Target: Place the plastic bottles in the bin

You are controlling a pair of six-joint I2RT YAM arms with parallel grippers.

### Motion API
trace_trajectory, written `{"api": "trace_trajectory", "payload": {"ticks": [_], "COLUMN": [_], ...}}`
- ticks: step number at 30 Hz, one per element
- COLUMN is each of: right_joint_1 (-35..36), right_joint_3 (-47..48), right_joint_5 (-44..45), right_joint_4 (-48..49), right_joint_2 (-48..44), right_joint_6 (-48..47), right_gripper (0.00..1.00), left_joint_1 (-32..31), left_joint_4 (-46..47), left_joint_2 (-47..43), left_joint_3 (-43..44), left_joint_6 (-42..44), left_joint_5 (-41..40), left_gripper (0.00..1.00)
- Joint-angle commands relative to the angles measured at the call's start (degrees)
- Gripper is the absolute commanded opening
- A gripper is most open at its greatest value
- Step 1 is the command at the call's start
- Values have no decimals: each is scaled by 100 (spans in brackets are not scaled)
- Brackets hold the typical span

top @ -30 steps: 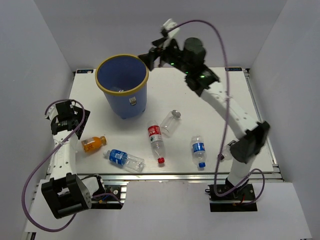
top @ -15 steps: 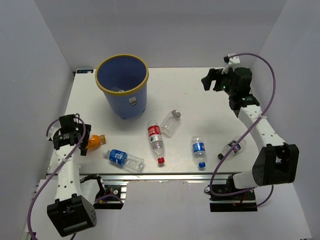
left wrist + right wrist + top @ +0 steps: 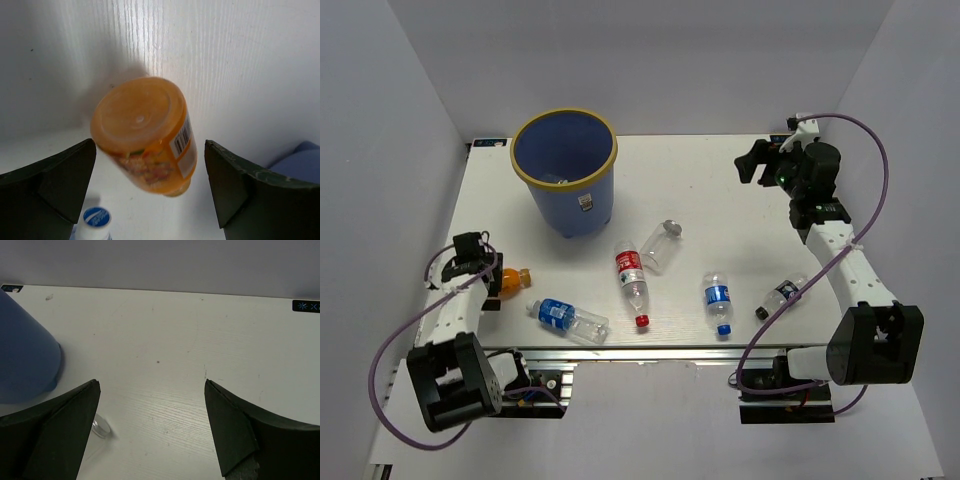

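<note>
The blue bin [image 3: 565,165] with a yellow rim stands at the back left. Its side shows in the right wrist view [image 3: 25,360]. Several bottles lie on the table: an orange-filled bottle [image 3: 510,283], a blue-label bottle [image 3: 565,316], a red-label bottle [image 3: 632,280], a clear bottle with a silver cap [image 3: 660,245], another blue-label bottle [image 3: 718,300] and a black-label bottle [image 3: 782,295]. My left gripper [image 3: 485,275] is open. In the left wrist view the orange bottle [image 3: 145,135] lies between its jaws [image 3: 150,195], apart from both. My right gripper [image 3: 752,165] is open and empty at the back right [image 3: 150,440].
A blue bottle cap [image 3: 96,220] shows low in the left wrist view. The clear bottle's silver cap [image 3: 102,427] shows beside my right gripper's left finger. Grey walls enclose the white table [image 3: 720,210] on three sides.
My right arm swung from beside the bin to the back right of the table. My left arm came down toward the near edge, bringing its open gripper to the orange bottle.
</note>
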Motion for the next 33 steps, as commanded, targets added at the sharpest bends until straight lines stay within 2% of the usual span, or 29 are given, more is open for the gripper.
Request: {"api": "trace_trajectory", "payload": {"ticks": [1, 5, 7, 8, 10, 11, 14, 18, 23, 27, 30, 31, 32, 33], "right_joint_1": [-43, -95, -104, -104, -104, -104, -104, -104, -104, -95, -104, -104, -104, -95], "right_joint_3": [-65, -179, -267, -302, -346, -407, -522, -627, -1074, -1129, -1067, -1050, -1041, -1049], "right_joint_5": [64, 240, 232, 197, 21, -14, -76, 55, -75, -190, 2, 46, 203, 292], "right_joint_4": [-10, -142, -116, -90, -81, -72, -19, -54, 462, 622, 439, 351, 254, 88], "right_joint_2": [-178, -371, -450, -486, -547, -574, -714, -881, -899, -689, -531, -504, -486, -495], "right_joint_6": [46, -34, 1, 45, 80, 159, 203, 309, 1062, 1258, 1249, 1232, 1232, 1232], "right_gripper": [89, 89, 89, 89, 89, 89, 89, 89, 89, 89, 89, 89, 89, 89], "left_joint_1": [30, 39, 39, 39, 39, 39, 30, 39, 21, -14, -285, -417, -862, -1110], "left_joint_4": [712, 965, 1282, 1405, 1433, 1398, 1117, 835, 1196, 1493, 2230, 2354, 2416, 2382], "left_joint_2": [302, 837, 970, 1032, 1207, 1243, 1173, 629, -101, 38, 337, 451, 731, 890], "left_joint_3": [-77, -182, -296, -314, -236, -105, 194, 599, 1468, 2880, 3593, 3823, 4069, 4611], "left_joint_6": [-123, -44, -35, 44, 79, 158, 255, 413, 1529, 2302, 2672, 2846, 3005, 3346], "left_joint_5": [-274, -328, -249, -187, -134, -143, -441, -679, -408, 514, 1217, 1237, 1150, 801], "left_gripper": [98, 98, 94, 90, 75, 60, 47, 39, 25, 26, 29, 29, 29, 29]}}
